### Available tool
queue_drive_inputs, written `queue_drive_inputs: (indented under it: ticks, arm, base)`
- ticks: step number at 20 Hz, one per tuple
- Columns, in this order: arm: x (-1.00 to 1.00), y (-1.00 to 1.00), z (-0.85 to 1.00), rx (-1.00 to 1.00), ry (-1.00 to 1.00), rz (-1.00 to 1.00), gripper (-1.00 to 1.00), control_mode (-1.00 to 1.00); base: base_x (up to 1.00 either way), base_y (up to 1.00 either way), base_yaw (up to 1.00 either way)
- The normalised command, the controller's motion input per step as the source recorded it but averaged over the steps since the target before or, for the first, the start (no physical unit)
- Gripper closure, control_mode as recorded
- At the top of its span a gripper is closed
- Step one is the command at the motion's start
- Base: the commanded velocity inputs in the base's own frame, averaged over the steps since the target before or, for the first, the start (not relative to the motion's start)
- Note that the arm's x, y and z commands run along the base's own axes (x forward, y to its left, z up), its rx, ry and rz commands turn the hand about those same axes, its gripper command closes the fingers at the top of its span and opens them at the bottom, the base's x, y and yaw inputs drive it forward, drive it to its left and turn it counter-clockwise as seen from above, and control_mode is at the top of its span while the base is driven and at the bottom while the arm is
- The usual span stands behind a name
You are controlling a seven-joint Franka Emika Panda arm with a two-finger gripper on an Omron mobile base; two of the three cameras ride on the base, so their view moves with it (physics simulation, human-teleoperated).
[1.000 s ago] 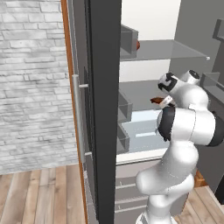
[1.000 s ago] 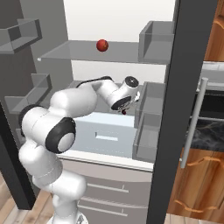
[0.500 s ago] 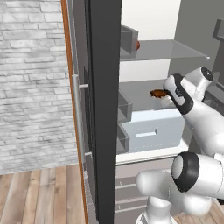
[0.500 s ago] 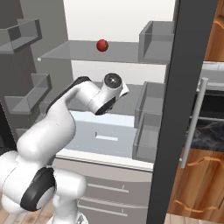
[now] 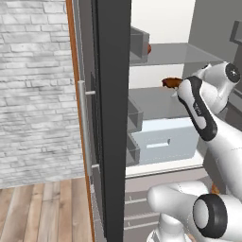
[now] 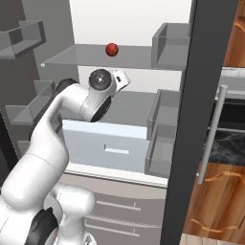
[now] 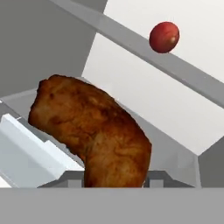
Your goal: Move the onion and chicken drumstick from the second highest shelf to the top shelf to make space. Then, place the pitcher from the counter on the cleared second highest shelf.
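The pincer point(image 7: 114, 181) pinches the chicken drumstick point(image 7: 94, 131), its two dark tips pressed against the end of the meat on either side. In the hand view the drumstick is a curved, lumpy piece with a mottled orange-brown skin, darker in its creases, about as broad at the held end as at the blunt end away from the hand. From the left base view it shows as a small reddish-brown shape point(image 5: 171, 83) at the front of the white hand, held in the air above the second highest shelf point(image 5: 158, 101) and below the top shelf point(image 5: 182, 54). The second highest shelf is a plain opaque grey slab; just below it sits a pale blue-grey drawer point(image 6: 107, 146) with a slot handle. Farther up and back, the onion point(image 7: 164, 37) rests on the top shelf, a thin translucent slab with a light front edge. The onion is a small, glossy red ball with a pale highlight. At the right of the right base view, the black-veined surface point(image 6: 225, 148) sits above brown cabinet doors.
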Motion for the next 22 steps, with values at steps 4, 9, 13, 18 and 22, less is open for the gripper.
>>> queue_drive_inputs:
  ticks: [4, 9, 13, 18, 22]
  arm:
    - [-0.04, 0.00, 0.99, 0.00, -0.15, -0.04, 1.00, -1.00]
    - [0.01, -0.04, 0.84, 0.00, -0.06, -0.05, 1.00, -1.00]
    - [0.31, -0.19, 0.37, 0.00, 0.00, -0.06, 1.00, -1.00]
    - [0.62, -0.23, 0.00, 0.00, 0.00, -0.03, 1.00, -1.00]
    - [0.69, -0.40, -0.09, 0.00, 0.00, 0.00, 1.00, -1.00]
  base:
    - [0.00, 0.00, 0.00]
    - [0.00, 0.00, 0.00]
    - [0.00, 0.00, 0.00]
    - [0.00, 0.00, 0.00]
    - [0.00, 0.00, 0.00]
